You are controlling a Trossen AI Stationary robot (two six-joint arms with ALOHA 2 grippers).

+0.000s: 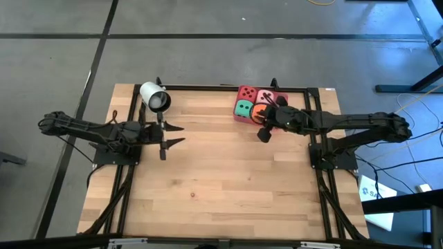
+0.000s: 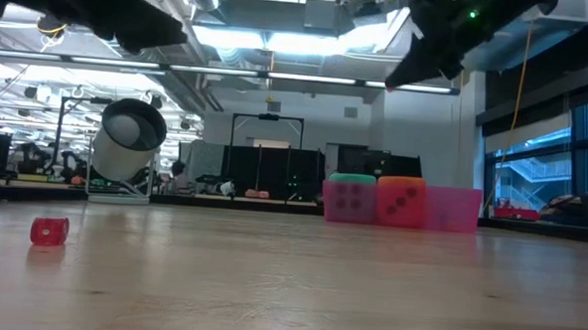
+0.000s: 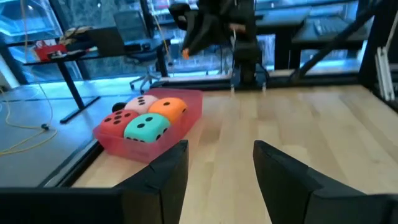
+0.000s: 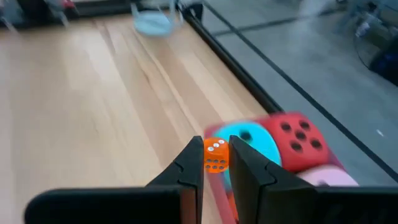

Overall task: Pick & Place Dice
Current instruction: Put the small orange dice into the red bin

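Note:
A flat red tray [image 1: 239, 116] near the table's far right edge carries four soft cubes: red [image 3: 117, 122], green [image 3: 147, 129], orange [image 3: 168, 107] and pink [image 3: 142, 102]. My right gripper [image 4: 216, 149] hovers by the tray's near side, above the table, shut on a small clear orange die [image 4: 216, 155] with white pips. A small red die [image 2: 50, 231] rests on the table top, seen in the low view and, tiny, in the high view. My left gripper [image 1: 174, 135] waits open over the table's left half, its fingers pointing toward the tray. My right gripper pinches the small orange die [image 4: 216, 155] between its two fingers [image 4: 189, 165], which press on two opposite faces. The die is lifted clear of the table, beside the green cube.
A white cylinder [image 1: 154, 97] lies tilted near the far left edge, just beyond my left gripper. Bare wood fills most of the table's middle and near half. A dark frame [image 1: 208, 88] runs along the table's edges.

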